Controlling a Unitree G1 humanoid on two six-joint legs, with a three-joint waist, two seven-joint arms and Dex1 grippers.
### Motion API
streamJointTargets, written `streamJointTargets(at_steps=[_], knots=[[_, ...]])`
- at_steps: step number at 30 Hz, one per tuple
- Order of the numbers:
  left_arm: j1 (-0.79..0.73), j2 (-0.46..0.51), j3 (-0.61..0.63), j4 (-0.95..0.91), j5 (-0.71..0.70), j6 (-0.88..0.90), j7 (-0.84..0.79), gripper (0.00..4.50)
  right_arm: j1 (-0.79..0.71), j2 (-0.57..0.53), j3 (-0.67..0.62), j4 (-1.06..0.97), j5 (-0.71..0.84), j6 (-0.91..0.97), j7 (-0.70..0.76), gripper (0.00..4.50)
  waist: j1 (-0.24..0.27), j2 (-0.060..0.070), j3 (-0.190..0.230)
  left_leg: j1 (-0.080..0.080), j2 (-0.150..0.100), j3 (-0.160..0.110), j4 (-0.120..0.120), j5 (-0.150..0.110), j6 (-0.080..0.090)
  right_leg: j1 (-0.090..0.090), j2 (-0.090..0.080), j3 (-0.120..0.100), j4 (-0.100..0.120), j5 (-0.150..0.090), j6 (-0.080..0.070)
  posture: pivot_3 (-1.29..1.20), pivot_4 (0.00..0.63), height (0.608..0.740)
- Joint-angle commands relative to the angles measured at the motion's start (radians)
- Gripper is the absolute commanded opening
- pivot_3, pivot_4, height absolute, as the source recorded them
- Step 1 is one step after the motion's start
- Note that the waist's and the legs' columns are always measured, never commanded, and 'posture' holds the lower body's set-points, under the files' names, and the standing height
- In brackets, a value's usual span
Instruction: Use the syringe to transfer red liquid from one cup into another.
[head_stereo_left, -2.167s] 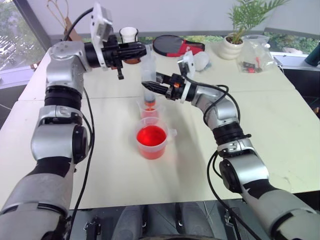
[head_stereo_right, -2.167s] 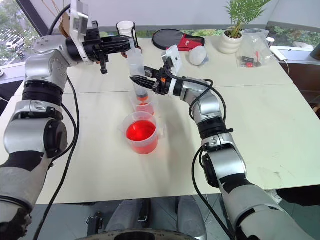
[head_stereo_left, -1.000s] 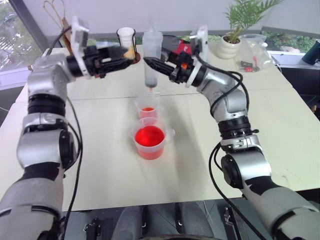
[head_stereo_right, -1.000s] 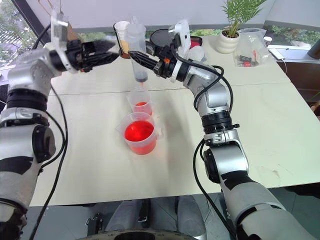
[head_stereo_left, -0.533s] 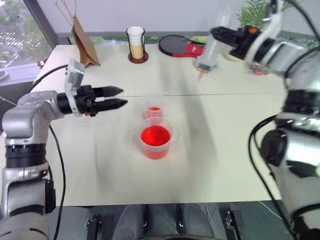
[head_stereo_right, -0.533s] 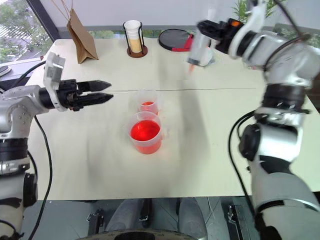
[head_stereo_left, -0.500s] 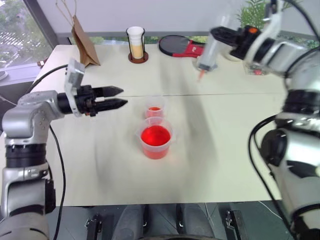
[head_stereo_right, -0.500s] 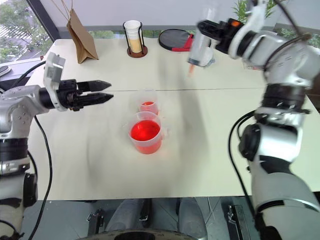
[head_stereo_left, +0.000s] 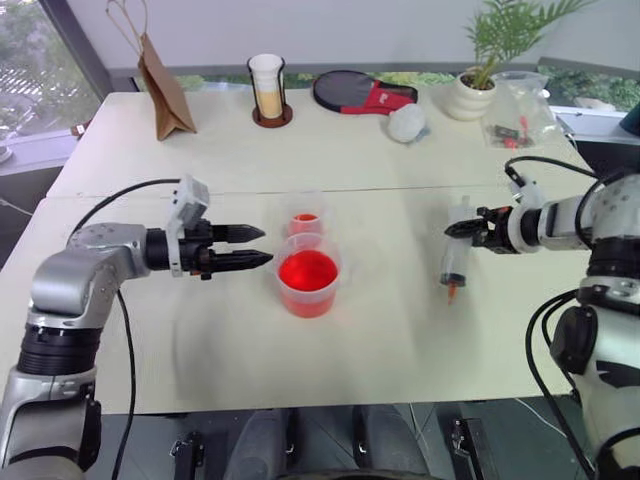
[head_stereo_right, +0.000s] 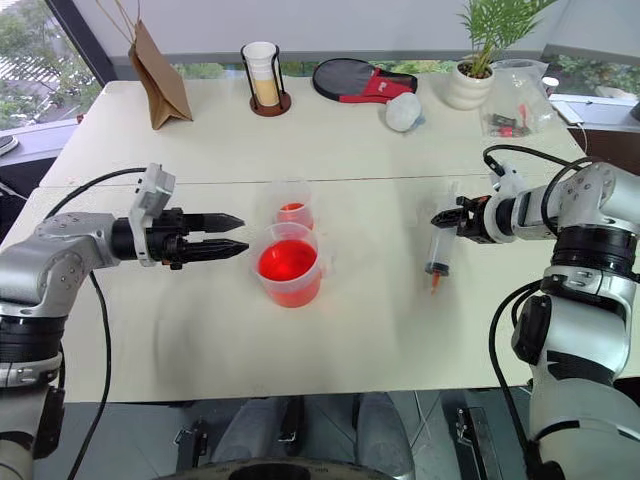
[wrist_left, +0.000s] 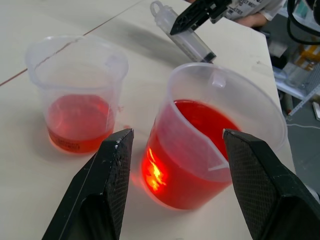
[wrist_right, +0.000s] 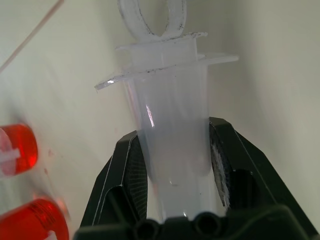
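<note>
From the right wrist view, I see the syringe (wrist_right: 170, 125) clamped between the jaws, with its nozzle end hidden below them and its plunger ring cut off by the frame. Beside the jaws, two red cups (wrist_right: 20, 190) are blurred and cropped. From the left wrist view, both jaw bases run out of frame.

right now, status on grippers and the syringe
Right gripper shut on the syringe, nozzle down over bare table. Left gripper open beside the big cup. Nothing in the way.
</note>
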Motion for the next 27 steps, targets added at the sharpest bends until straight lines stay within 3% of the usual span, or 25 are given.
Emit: streamJointTargets(at_steps=[1,2,6,8,9,13,18,23,27], knots=[[-0.023,0.015,0.014,0.008,0.005,-0.031,0.009,2.88,0.003,0.007,-0.013,0.002,-0.003,0.006,-0.012,1.41,0.001,0.000,0.000,0.000,0.000,0.000,0.000,0.000,0.000,0.000,0.000,0.000,0.000,0.000,0.000,0.00,0.150,0.740],[-0.025,0.015,0.015,0.010,0.004,-0.034,0.013,2.88,0.011,0.011,-0.016,0.001,-0.010,0.006,-0.017,1.41,0.002,0.000,0.000,0.000,0.000,0.000,0.001,0.000,0.000,0.000,0.000,0.000,0.000,0.000,0.000,0.00,0.150,0.740],[-0.031,0.022,0.016,0.030,0.007,-0.048,0.022,2.95,0.032,0.018,-0.014,-0.010,-0.023,0.006,-0.023,3.17,0.005,0.000,0.000,0.000,0.000,0.000,0.001,0.000,0.001,0.001,0.002,0.000,0.000,0.000,0.000,0.00,0.150,0.740],[-0.035,0.018,0.020,0.045,0.007,-0.055,0.032,2.95,0.033,0.018,-0.015,-0.019,-0.027,0.006,-0.021,4.26,0.003,-0.001,0.000,0.001,0.000,0.000,0.001,0.000,0.001,0.002,0.002,0.000,0.000,0.000,0.000,0.00,0.150,0.740],[-0.037,0.015,0.021,0.051,0.007,-0.056,0.036,2.95,0.032,0.017,-0.015,-0.021,-0.027,0.006,-0.019,4.46,0.004,-0.001,0.000,0.001,0.000,0.000,0.001,0.000,0.001,0.003,0.003,0.000,0.000,0.000,0.000,0.00,0.150,0.740],[-0.037,0.001,0.032,0.094,0.021,-0.090,0.068,2.95,0.036,-0.003,-0.040,-0.093,-0.017,-0.012,0.013,4.46,0.005,-0.001,0.000,0.002,0.000,-0.001,0.001,0.000,0.001,0.005,0.003,0.000,-0.002,0.000,0.000,0.00,0.150,0.740],[0.018,0.009,0.057,0.159,0.047,-0.146,0.101,2.95,0.198,-0.197,0.013,-0.261,0.059,-0.242,0.351,4.46,0.009,0.000,0.000,0.001,0.000,-0.001,0.001,-0.002,0.003,0.004,0.003,0.000,-0.003,0.000,0.000,0.00,0.150,0.740],[0.123,-0.006,0.108,0.219,0.095,-0.257,0.163,2.95,0.616,-0.314,-0.218,-0.472,0.185,-0.447,0.739,4.46,0.007,0.000,0.000,0.002,0.001,-0.002,0.001,-0.004,0.007,0.009,0.004,-0.001,-0.008,0.000,0.001,0.00,0.150,0.740],[0.207,-0.035,0.123,0.197,0.089,-0.273,0.192,2.95,0.911,-0.238,-0.284,-0.600,0.105,-0.681,0.762,4.46,0.006,-0.001,0.000,0.007,0.002,-0.001,0.001,-0.005,0.008,0.014,0.001,0.000,-0.011,0.000,0.001,0.00,0.150,0.740]])
